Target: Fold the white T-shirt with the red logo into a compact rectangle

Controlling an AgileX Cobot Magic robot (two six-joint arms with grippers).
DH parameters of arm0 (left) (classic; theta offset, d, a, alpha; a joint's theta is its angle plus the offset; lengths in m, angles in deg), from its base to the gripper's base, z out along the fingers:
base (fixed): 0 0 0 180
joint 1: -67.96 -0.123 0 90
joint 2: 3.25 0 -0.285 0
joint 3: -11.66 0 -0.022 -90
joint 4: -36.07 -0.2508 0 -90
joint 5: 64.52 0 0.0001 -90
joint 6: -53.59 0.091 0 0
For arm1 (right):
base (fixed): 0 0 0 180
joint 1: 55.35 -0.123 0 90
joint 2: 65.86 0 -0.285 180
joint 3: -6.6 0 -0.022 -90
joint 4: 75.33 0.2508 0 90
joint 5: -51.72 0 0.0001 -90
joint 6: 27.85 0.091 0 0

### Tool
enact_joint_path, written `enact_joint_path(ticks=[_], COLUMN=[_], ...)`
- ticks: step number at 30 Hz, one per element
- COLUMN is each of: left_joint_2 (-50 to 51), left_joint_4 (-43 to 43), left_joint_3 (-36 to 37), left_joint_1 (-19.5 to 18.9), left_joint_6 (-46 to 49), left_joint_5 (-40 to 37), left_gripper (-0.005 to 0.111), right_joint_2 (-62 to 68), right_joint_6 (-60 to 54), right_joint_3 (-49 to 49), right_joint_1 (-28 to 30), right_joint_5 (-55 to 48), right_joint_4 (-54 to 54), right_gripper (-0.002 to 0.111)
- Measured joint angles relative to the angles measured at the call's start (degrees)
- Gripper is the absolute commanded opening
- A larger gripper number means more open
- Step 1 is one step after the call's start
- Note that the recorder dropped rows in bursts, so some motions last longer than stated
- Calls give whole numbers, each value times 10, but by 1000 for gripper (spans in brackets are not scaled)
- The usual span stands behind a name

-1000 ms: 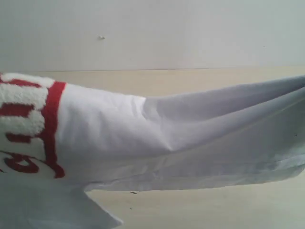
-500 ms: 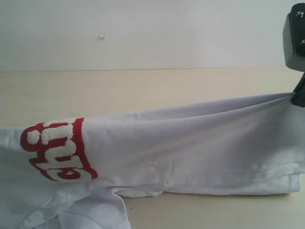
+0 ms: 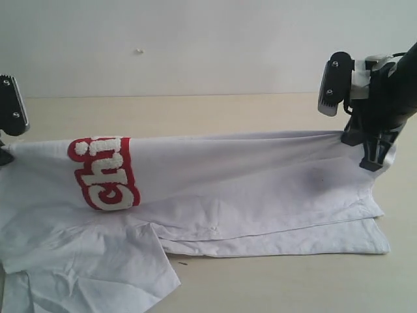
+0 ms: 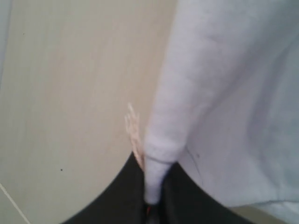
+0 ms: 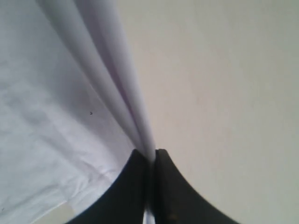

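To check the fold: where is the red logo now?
In the exterior view, the red logo sits on the left part of the white T-shirt, near the left gripper.

Even, soft light — faint shadows under cloth; both wrist views blurred, exterior slightly hazy.

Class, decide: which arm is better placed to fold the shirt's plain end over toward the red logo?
Right, probably. The right gripper pinches the white T-shirt at its plain end, while the left gripper holds the end nearer the red logo.
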Motion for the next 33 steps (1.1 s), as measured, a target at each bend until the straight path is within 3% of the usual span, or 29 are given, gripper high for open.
enact_joint_path(ticks=[6,10,20,24,28,32,33], left_joint_2=[75,111,156,159,159,159,159], left_joint_4=[-5,-7,-10,-10,-11,-11,-11], left_joint_3=[0,0,0,0,0,0,0], left_joint_1=[-2,-4,-4,-4,-16,-37,-42], left_joint_6=[-82,-92,-96,-96,-105,-145,-156], left_joint_5=[115,148,233,256,269,269,269], left_gripper=[0,0,0,0,0,0,2], right_joint_2=[54,76,105,105,105,105,105], right_joint_6=[20,22,26,35,37,47,52], right_joint_3=[0,0,0,0,0,0,0], right_joint_1=[0,0,1,1,1,1,1], right_joint_5=[61,82,108,125,126,114,112], right_joint_4=[-13,-22,-31,-31,-31,-31,-30], right_gripper=[27,44,73,74,67,50,40])
